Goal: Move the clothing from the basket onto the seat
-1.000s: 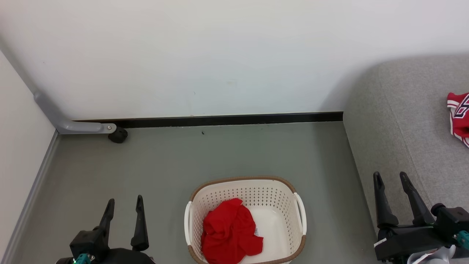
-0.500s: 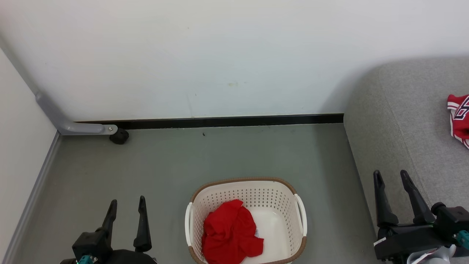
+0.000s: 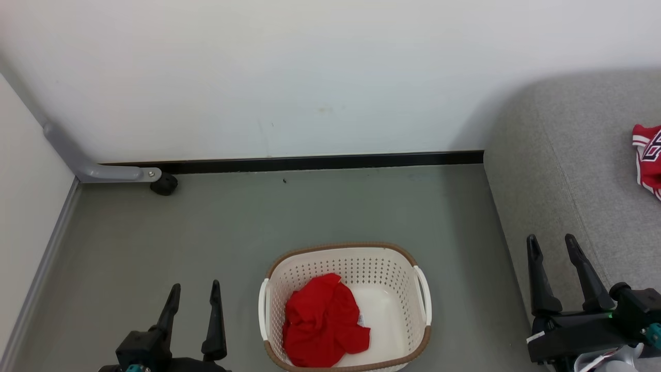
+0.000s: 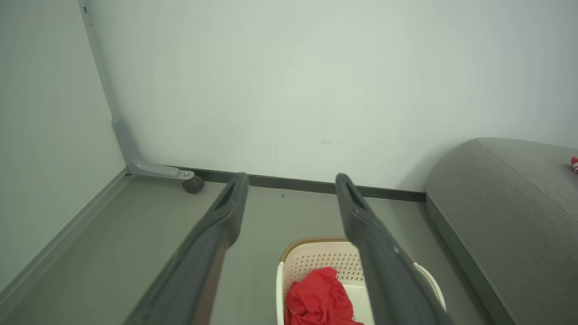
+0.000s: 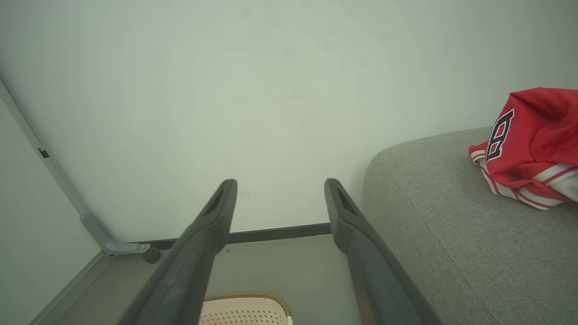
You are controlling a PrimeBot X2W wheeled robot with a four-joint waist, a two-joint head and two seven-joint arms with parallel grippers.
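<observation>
The plain red garment (image 3: 323, 320) lies bunched in the laundry basket's (image 3: 343, 249) left half, to the right of the left claw (image 3: 195, 285), the nearer one. It probably runs front-to-back. The left claw and right claw (image 3: 550, 238) gape apart, empty. The jersey (image 3: 648, 157) lies on the sofa (image 3: 568, 181).

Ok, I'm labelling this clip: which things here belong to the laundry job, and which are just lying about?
Job: plain red garment in the basket; jersey on the sofa.
Lying about: grey bracket, black caster, black skirting.
</observation>
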